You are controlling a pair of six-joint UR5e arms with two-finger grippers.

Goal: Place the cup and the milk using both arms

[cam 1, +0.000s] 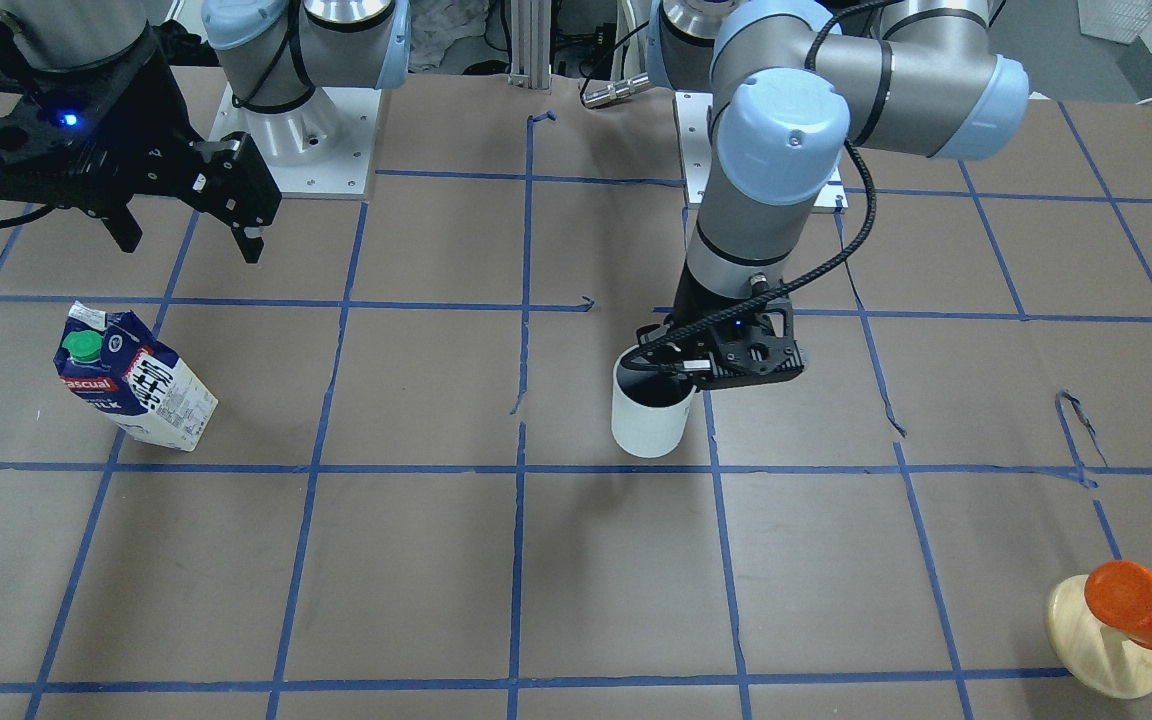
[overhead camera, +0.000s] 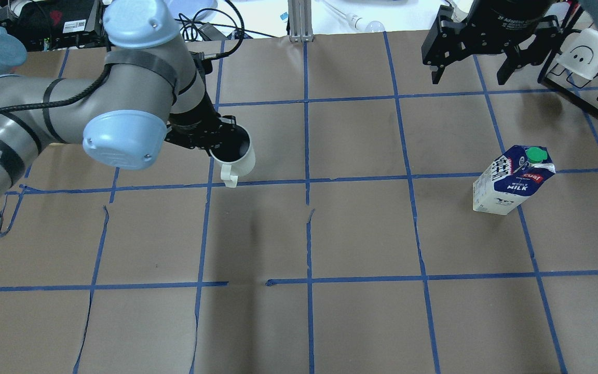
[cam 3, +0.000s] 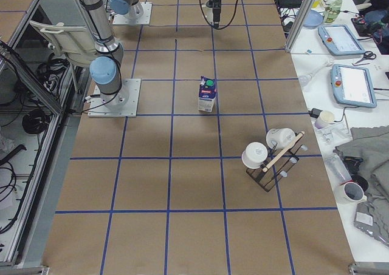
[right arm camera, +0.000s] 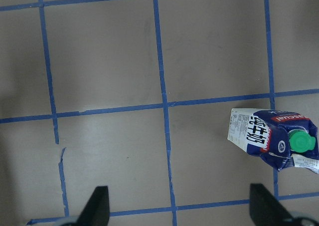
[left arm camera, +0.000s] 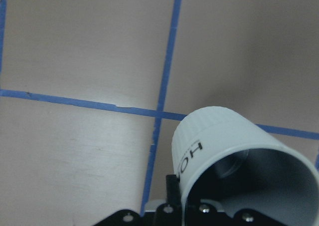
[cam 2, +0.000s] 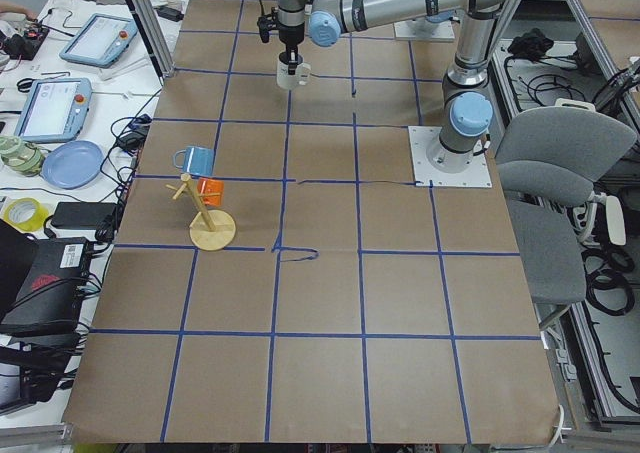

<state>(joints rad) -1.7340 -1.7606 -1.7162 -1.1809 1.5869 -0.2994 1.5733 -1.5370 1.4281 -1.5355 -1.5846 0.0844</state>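
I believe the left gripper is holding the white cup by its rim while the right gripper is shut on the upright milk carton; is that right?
Not quite. The right gripper has its jaws open and hangs apart from the milk carton, which stands alone on the table, as the overhead exterior view shows. The left gripper does hold the cup by its rim.

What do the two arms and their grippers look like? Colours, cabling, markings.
The left arm and right arm are grey-silver tubes with light blue joint caps. The left carries black straps, a black ribbed cable and white lettering I can't read. The left gripper and right gripper are black, two fingers each; the right one shows a blue light and small white marks.
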